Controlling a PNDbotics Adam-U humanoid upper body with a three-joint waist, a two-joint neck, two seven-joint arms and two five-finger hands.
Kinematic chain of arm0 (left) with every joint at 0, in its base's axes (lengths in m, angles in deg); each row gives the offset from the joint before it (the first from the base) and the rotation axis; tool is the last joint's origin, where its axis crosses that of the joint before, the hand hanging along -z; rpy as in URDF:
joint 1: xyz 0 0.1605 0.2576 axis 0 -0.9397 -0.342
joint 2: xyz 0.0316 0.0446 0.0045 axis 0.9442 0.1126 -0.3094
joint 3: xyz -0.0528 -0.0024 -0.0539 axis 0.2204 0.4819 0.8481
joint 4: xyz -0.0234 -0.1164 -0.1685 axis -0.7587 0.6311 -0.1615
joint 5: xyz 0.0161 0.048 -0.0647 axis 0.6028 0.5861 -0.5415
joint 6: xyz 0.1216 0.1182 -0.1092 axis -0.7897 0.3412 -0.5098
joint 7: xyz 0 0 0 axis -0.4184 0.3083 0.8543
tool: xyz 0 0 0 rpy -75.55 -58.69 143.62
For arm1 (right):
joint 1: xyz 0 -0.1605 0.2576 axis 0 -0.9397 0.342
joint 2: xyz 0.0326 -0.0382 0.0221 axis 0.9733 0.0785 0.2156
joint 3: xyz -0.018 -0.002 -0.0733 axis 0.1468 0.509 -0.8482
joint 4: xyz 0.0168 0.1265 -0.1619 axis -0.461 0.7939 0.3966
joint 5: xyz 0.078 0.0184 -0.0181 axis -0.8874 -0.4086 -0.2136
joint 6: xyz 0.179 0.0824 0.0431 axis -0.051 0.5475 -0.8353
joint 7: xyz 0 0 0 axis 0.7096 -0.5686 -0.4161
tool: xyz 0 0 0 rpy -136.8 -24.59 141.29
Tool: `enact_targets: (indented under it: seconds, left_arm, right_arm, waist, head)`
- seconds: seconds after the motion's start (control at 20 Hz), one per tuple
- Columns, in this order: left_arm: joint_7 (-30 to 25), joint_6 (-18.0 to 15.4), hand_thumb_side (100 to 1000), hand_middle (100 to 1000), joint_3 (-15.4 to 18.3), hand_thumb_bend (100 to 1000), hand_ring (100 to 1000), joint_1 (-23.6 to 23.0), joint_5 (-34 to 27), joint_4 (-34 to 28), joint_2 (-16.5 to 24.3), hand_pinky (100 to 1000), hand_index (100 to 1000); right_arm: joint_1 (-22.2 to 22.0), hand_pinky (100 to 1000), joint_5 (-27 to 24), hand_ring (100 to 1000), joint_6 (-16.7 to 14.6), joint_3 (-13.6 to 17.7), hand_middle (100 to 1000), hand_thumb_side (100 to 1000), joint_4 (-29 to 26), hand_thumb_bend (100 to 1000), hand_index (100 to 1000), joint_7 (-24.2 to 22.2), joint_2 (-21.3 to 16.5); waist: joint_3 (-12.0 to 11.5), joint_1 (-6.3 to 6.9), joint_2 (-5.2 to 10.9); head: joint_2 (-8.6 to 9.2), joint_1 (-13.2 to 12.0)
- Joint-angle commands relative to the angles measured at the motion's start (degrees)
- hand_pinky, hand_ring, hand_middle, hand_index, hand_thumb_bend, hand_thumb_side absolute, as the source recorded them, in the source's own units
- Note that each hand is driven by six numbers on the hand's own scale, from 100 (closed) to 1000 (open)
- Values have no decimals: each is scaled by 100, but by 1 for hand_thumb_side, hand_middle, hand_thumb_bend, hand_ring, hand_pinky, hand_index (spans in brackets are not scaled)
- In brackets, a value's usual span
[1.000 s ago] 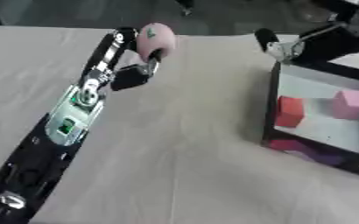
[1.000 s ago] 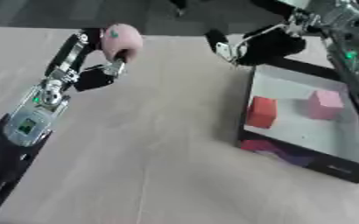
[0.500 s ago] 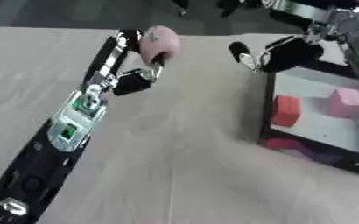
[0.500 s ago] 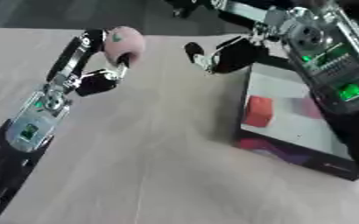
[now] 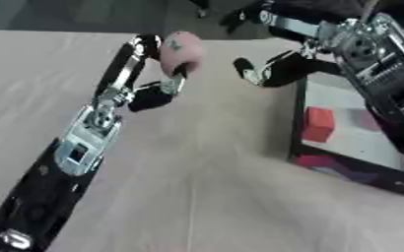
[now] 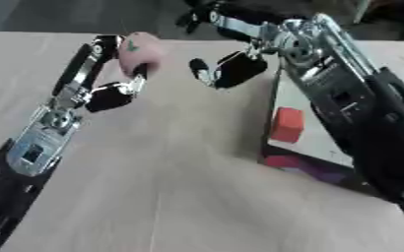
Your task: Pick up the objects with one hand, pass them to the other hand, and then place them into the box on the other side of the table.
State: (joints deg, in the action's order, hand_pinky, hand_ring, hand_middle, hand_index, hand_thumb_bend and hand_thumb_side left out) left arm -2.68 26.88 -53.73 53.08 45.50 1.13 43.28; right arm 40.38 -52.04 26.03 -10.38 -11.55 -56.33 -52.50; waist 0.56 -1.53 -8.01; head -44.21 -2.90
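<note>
My left hand (image 5: 158,81) reaches up the table's left-centre and is shut on a pink rounded object (image 5: 181,47), held raised at its fingertips. My right hand (image 5: 270,69) has come in from the right and hovers open just right of the pink object, with a small gap between them. Below and right of that hand lies the box (image 5: 305,160), with dark sides and a white floor. Inside it sit a red block (image 5: 318,123) and a pink block (image 5: 364,119), the latter partly behind my right forearm.
The tan table (image 5: 197,197) stretches bare in front of the box and under both arms. The box has a purple-printed front side (image 6: 305,166). Dark shapes line the table's far edge.
My right hand has swung left from above the box toward the pink object. The left hand keeps the object and has barely moved. The view has hardly shifted.
</note>
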Motion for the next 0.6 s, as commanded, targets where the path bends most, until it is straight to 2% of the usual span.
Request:
enact_targets:
  seconds: [0.05, 0.6]
  left_arm:
    - [-5, -59, 201, 521, -28, 100, 595, 150, 1, -125, -25, 697, 487]
    - [-123, -150, 194, 520, -134, 100, 595, 193, -8, -172, -98, 697, 486]
  right_arm:
    - [149, 951, 198, 1000, 14, 15, 819, 221, 70, 100, 935, 93, 48]
    - [201, 951, 431, 1000, -122, -15, 822, 214, 267, 100, 951, 358, 230]
  waist:
    - [-22, -77, 164]
    - [-64, -86, 143]
  head:
    - [9, 37]
    - [9, 78]
